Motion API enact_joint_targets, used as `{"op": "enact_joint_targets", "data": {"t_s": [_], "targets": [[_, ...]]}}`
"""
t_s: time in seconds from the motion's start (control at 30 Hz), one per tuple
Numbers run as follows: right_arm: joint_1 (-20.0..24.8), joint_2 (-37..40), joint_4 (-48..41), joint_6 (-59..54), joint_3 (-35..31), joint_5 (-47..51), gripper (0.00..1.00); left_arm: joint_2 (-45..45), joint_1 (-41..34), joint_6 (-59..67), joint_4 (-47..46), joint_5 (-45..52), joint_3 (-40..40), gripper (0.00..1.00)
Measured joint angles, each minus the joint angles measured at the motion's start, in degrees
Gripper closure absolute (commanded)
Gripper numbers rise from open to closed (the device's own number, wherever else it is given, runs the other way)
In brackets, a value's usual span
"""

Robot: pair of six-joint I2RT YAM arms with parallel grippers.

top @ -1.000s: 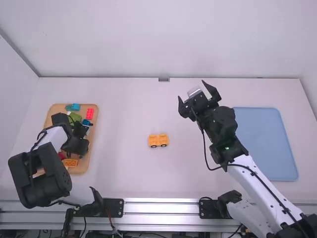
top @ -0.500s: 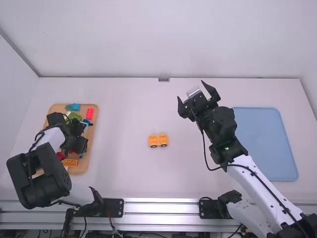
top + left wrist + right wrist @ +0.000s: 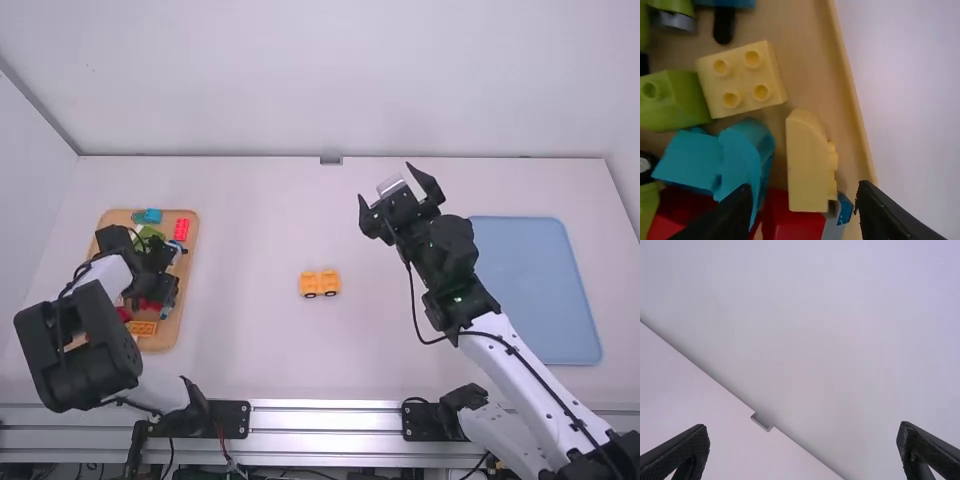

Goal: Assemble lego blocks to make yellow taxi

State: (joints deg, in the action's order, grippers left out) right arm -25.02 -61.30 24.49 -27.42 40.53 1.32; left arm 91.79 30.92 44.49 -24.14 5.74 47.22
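Left pincer just shifted slightly over the tray, spread above the curved yellow block, so pickup looks next; wheeled yellow build sits mid-table, right pincer open, empty.

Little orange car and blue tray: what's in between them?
In the high view, the right arm and some bare table lie between the orange car and the blue tray.

The left arm partly hides the tray and its blocks.
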Motion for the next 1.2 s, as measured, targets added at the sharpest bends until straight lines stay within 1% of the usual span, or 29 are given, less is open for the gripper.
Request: {"op": "enact_joint_targets", "data": {"t_s": [0.07, 0.1, 0.13, 0.17, 0.33, 0.43, 0.53, 0.57, 0.6, 0.67, 0.73, 0.9, 1.0, 1.2], "targets": [[0.0, 0.02, 0.04, 0.02, 0.0, 0.02, 0.01, 0.74, 0.0, 0.0, 0.28, -0.24, 0.48, 0.52], [0.02, 0.02, 0.09, 0.0, 0.0, -0.11, 0.02, 0.96, 0.0, -0.02, 0.55, -0.44, 0.9, 0.58], [0.0, 0.0, 0.11, 0.02, 0.0, 0.02, 0.01, 1.18, 0.0, -0.04, 0.79, -0.63, 1.07, 0.6], [0.0, 0.02, 0.22, 0.02, 0.0, 0.04, 0.01, 1.42, 0.0, -0.09, 0.92, -0.94, 1.27, 0.61], [0.0, 0.02, 0.48, 0.0, 0.0, -0.17, 0.02, 1.77, 0.0, -0.74, -0.5, -1.33, 2.21, 0.6], [0.0, 0.02, 0.48, 0.02, 0.0, -0.33, 0.01, 2.58, -0.31, -1.73, -4.79, -1.49, 4.24, 0.54], [0.0, 0.02, 0.46, 0.0, 0.0, -0.28, 0.02, 3.3, -0.63, -3.1, -7.82, -1.44, 5.86, 0.52], [0.0, 0.02, 0.46, 0.02, 0.0, -0.17, 0.02, 3.52, -0.79, -3.58, -8.09, -1.46, 6.23, 0.51], [0.0, 0.02, 0.46, 0.02, 0.0, -0.22, 0.02, 3.67, -0.96, -4.09, -8.02, -1.42, 6.62, 0.48], [0.0, 0.0, 0.44, 0.0, 0.0, -0.26, 0.01, 3.69, -1.03, -4.15, -8.13, -0.92, 6.86, 0.49], [0.0, 0.02, 0.42, 0.0, 0.0, -0.17, 0.02, 3.69, -1.05, -3.93, -8.5, -0.13, 6.86, 0.47], [0.0, 0.02, 0.44, 0.02, 0.0, -0.13, 0.01, 3.69, -1.07, -3.74, -7.52, 1.18, 6.51, 0.48], [0.0, 0.02, 0.42, 0.0, 0.0, -0.15, 0.02, 3.67, -1.07, -3.26, -6.71, 1.4, 5.51, 0.44], [0.0, 0.0, 0.44, 0.04, 0.0, -0.17, 0.01, 3.67, -1.07, -2.86, -4.66, 1.31, 3.15, 0.52]]}}
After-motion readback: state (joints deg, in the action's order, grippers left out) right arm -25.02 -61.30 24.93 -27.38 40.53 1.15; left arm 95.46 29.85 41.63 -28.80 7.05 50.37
